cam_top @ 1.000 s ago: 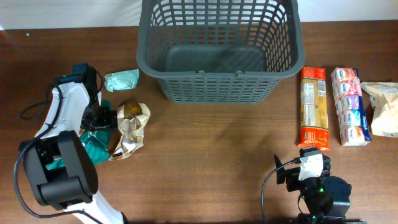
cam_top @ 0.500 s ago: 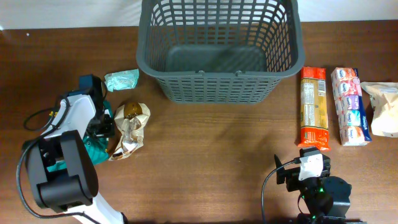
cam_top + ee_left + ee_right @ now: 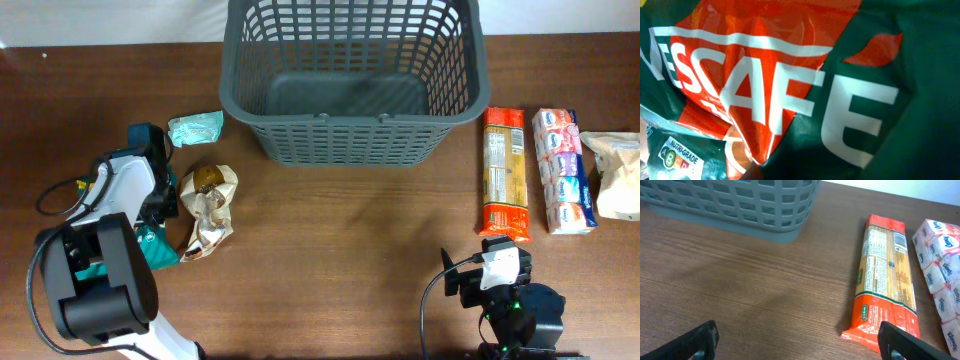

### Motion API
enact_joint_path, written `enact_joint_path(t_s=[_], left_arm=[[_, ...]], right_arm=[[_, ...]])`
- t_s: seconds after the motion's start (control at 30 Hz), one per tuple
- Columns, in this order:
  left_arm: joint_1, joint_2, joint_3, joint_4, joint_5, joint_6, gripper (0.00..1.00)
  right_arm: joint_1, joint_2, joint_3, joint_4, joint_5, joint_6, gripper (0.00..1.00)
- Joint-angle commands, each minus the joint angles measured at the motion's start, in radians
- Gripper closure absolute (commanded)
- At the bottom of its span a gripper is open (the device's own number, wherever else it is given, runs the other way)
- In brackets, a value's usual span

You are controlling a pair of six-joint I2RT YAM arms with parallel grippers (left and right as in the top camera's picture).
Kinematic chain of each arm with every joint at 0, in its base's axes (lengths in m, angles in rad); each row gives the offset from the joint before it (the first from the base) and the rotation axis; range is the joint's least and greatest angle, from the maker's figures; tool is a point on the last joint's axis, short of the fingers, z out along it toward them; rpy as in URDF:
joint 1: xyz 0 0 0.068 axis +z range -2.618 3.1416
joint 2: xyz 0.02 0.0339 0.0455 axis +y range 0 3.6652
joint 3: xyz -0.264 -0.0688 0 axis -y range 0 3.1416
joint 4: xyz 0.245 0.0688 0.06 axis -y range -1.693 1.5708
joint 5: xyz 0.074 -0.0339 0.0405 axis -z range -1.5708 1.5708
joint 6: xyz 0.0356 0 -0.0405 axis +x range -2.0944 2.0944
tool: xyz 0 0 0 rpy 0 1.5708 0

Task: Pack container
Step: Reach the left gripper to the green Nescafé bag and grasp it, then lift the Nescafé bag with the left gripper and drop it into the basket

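Observation:
The container [image 3: 350, 140], a large dark grey lattice basket, stands empty at the back middle of the table; its lower wall [image 3: 740, 205] shows in the right wrist view. My left gripper [image 3: 162, 210] is down at the left on a green and red Nescafe packet [image 3: 154, 246]. That packet [image 3: 790, 90] fills the left wrist view and hides the fingers; the gripper is shut on it. My right gripper [image 3: 800, 342] stands open low over bare wood near the front right, with nothing between its fingers.
A crumpled gold packet [image 3: 208, 208] lies right beside the left gripper, and a small teal packet [image 3: 195, 128] sits behind it. Right of the basket lie an orange spaghetti packet [image 3: 503, 170], a tissue multipack [image 3: 563, 170] and a beige bag [image 3: 615, 175].
The left gripper has come down onto the green packet and shut on it. The gold packet shifted slightly. The right arm has not moved.

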Motion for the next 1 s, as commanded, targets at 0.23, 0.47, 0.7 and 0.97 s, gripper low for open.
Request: enact_joint_path(t_s=[0.23,0.47,0.7,0.97], left_arm=[[0.009,0.029,0.102,-0.186,0.072,-0.021,0.98],[0.009,0.006,0.226,-0.284,0.072,-0.019,0.98],[0.009,-0.044,0.398,-0.394,0.005,-0.005,0.98],[0.008,-0.127,0.590,-0.497,-0.124,0.017,0.98]], right_arm=[[0.007,-0.006,-0.005,-0.001,-0.005,0.011,0.01],[0.007,-0.006,-0.005,-0.001,-0.005,0.011,0.01],[0.007,-0.006,-0.005,-0.001,-0.005,0.011,0.01],[0.007,-0.006,-0.005,-0.001,-0.005,0.011,0.01]])
